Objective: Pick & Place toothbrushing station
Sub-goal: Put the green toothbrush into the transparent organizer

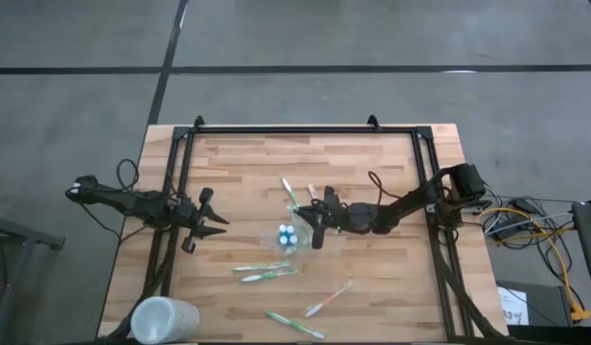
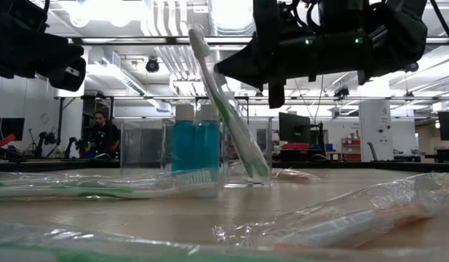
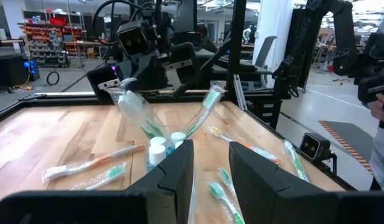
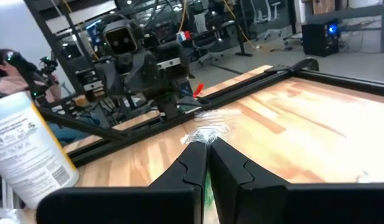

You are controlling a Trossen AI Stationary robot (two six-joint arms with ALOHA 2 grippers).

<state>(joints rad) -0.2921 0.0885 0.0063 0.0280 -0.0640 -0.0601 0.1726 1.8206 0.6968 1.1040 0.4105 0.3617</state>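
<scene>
Right gripper [image 1: 317,222] pinches a wrapped green toothbrush [image 4: 207,133] over the clear holder [image 1: 291,236] at mid-table — left gripper [image 1: 201,226] hovers parted, empty, near the left edge.

White canister [image 1: 164,320] cut off (possibly lidded) at frame's bottom.

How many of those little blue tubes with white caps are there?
4 blue tubes, standing together in the clear holder at mid-table. The low view shows only two; two hide behind.
</scene>
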